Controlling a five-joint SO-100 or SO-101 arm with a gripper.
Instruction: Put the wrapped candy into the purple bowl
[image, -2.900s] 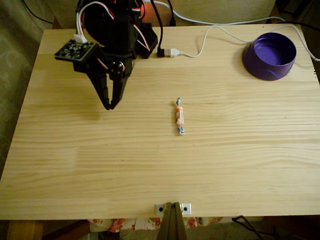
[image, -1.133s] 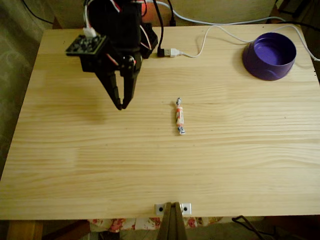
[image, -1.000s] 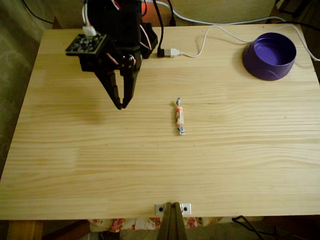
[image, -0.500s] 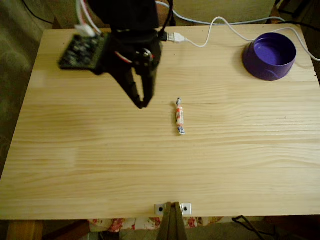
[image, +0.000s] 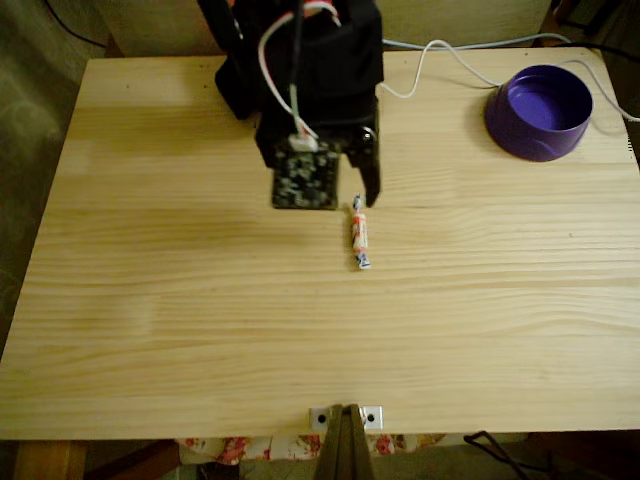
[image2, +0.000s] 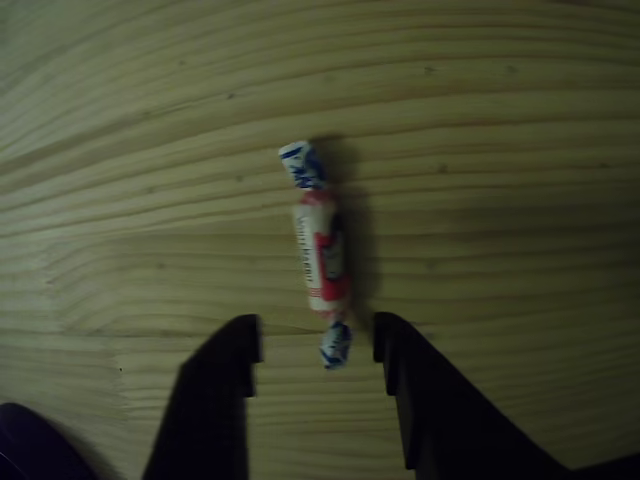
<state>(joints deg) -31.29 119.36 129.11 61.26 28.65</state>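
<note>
Poised over the candy (image2: 322, 255) with end effector (image2: 316, 340) spread apart astride one twisted end, ready to pinch.

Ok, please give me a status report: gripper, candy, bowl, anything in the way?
Gripper open, near end of the wrapped candy between its fingertips. Candy flat on the table, not gripped. Purple bowl apart, at the far right corner. Path looks clear.

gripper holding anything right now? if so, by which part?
Nothing is held. The gripper is open, its fingertips either side of one twisted end of the candy, which lies flat on the table. No visible contact with the wrapper.
</note>
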